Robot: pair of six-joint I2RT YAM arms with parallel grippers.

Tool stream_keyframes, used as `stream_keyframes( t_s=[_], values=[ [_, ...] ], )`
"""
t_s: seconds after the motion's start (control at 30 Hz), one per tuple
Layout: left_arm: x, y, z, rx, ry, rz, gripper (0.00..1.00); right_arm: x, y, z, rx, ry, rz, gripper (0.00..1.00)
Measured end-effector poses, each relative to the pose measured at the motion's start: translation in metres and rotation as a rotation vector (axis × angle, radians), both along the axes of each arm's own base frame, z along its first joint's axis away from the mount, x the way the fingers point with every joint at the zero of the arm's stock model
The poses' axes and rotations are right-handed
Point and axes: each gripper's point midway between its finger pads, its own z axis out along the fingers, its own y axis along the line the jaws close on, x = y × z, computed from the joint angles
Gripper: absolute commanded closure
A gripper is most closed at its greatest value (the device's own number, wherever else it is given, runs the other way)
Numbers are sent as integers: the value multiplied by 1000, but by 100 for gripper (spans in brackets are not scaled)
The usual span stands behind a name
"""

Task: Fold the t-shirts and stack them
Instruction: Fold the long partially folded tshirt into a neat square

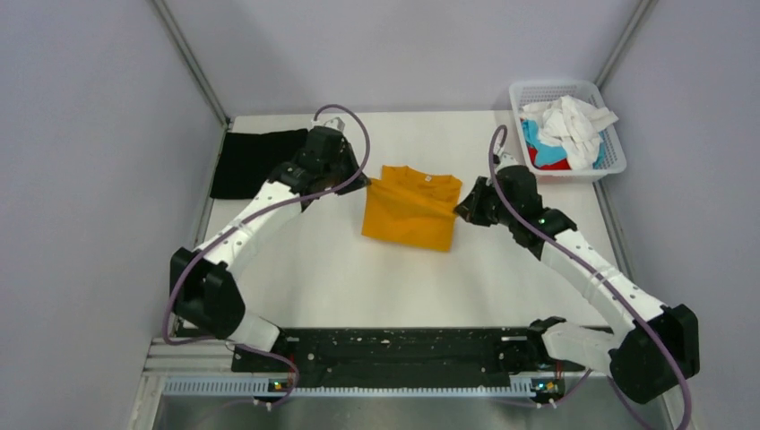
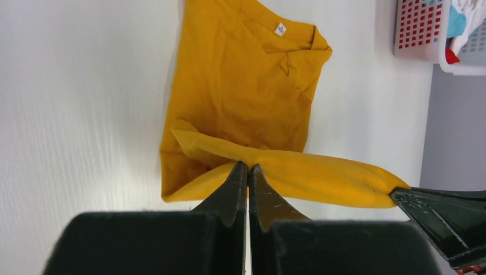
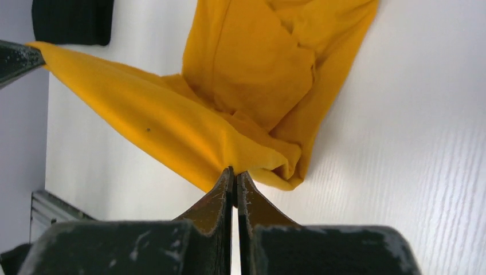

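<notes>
Mustard-orange t-shirt (image 1: 410, 215) lies mid table (image 1: 358, 287), one edge lifted and stretched between left gripper (image 2: 247, 168) and right gripper (image 3: 234, 174), both clamped tight on the cloth; looks light, limp, sagging, so best pinched at edge corners.

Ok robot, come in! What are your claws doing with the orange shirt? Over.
Left gripper shut on orange shirt, right gripper too. Shirt's edge stretched between them, rest on table. Nothing blocking; black shirt and basket off to the sides.
</notes>
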Motion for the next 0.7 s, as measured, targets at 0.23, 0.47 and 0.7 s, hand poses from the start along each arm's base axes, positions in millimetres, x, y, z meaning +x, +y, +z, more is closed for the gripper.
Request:
stream_keyframes(
  t_s=[0.23, 0.47, 0.7],
  values=[
    [59, -16, -12, 21, 14, -41, 100, 55, -26, -1, -25, 4, -96, 100],
    [105, -26, -25, 38, 12, -63, 100, 92, -34, -20, 2, 35, -107, 100],
    [148, -29, -65, 61, 52, -60, 100, 136, -39, -51, 1, 76, -128, 100]
  ],
)
